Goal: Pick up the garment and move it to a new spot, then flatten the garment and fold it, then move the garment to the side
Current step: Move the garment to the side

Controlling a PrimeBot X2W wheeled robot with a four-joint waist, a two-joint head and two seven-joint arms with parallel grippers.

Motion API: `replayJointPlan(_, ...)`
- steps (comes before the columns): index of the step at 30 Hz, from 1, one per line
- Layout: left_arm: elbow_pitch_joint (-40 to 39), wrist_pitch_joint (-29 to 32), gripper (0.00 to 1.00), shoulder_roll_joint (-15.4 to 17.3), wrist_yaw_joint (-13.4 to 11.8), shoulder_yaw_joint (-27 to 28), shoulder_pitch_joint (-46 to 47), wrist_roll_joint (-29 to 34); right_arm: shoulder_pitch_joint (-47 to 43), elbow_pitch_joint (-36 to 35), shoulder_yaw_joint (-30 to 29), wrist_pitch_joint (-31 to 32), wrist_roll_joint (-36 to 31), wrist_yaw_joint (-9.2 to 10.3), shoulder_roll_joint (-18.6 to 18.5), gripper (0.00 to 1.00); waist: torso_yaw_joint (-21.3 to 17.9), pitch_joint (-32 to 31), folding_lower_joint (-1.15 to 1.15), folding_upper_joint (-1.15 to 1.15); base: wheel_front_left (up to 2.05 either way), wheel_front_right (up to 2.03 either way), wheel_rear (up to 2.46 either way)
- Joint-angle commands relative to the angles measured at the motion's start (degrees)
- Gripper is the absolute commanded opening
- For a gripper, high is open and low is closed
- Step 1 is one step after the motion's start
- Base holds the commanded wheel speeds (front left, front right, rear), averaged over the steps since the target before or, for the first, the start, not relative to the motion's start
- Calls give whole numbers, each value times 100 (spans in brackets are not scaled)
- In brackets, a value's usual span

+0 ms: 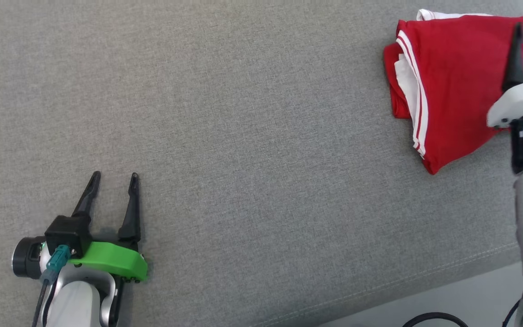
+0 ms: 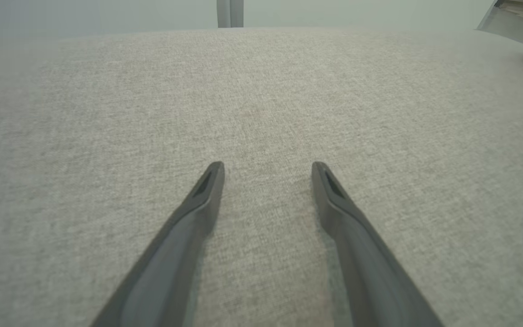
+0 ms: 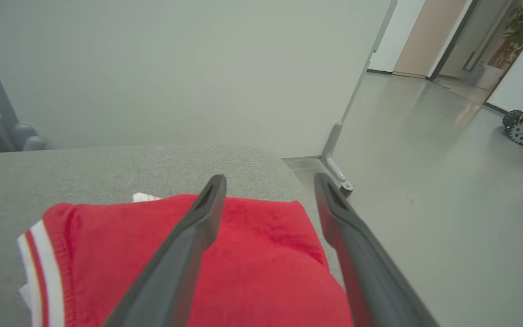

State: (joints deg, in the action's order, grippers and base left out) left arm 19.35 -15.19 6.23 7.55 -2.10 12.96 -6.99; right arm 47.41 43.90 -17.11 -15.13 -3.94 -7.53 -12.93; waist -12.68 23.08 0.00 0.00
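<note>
Red garment (image 1: 461,86) lies beneath the right gripper (image 3: 268,181), jaws parted in wrist view.

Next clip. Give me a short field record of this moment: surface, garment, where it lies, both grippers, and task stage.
surface: grey fabric surface
item: red garment with white stripes, folded into a compact bundle
item place: far right part of the surface, close to its edge
left arm: left gripper open, over bare fabric at the near left, well apart from the bundle
right arm: right gripper open, fingers spread above the bundle, apparently not gripping it
task stage: appears folded and set to the side
</note>
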Motion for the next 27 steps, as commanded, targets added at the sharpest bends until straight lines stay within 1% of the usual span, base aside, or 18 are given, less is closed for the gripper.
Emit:
replayJointPlan(1, 47, 15, 100, -8, -15, 73, -52, 44, -217, -156, 129, 3, 33, 11, 108, 100, 60, -213, 0, 0, 0, 0, 0)
replayJointPlan(5, 44, 11, 100, -107, -15, 203, -183, 85, -781, -553, 862, 3, 345, 10, 552, 100, 133, -507, 0, 0, 0, 0, 0)
replayJointPlan(9, 56, 11, 100, -194, -15, 365, -300, 42, -1258, -818, 1629, 3, 906, 10, 743, 100, 241, -752, 0, 0, 0, 0, 0)
replayJointPlan(11, 72, 11, 100, -237, -27, 498, -329, -14, -1474, -972, 1820, 3, 1146, 11, 786, 100, 308, -843, 0, 0, 0, 0, 0)
replayJointPlan(13, 95, 11, 100, -278, -25, 514, -331, 2, -1687, -1086, 1979, 3, 1289, 10, 846, 100, 373, -920, 0, 0, 0, 0, 0)
replayJointPlan(17, 140, 11, 100, -288, -20, 550, -366, 34, -1986, -1260, 2093, 3, 1425, 10, 907, 100, 512, -1075, 0, 0, 0, 0, 0)
replayJointPlan(20, 168, 11, 100, -313, -18, 578, -385, 27, -2207, -1378, 1946, 3, 1459, 10, 939, 100, 621, -1178, 0, 0, 0, 0, 0)
replayJointPlan(23, 208, 11, 100, -322, -17, 583, -407, 7, -2421, -1456, 1906, 3, 1332, 10, 969, 100, 746, -1302, 0, 0, 0, 0, 0)
replayJointPlan(27, 249, 11, 100, -328, -16, 558, -519, -66, -2707, -1491, 2014, 3, 1134, 11, 966, 100, 866, -1526, 0, 0, 0, 0, 0)
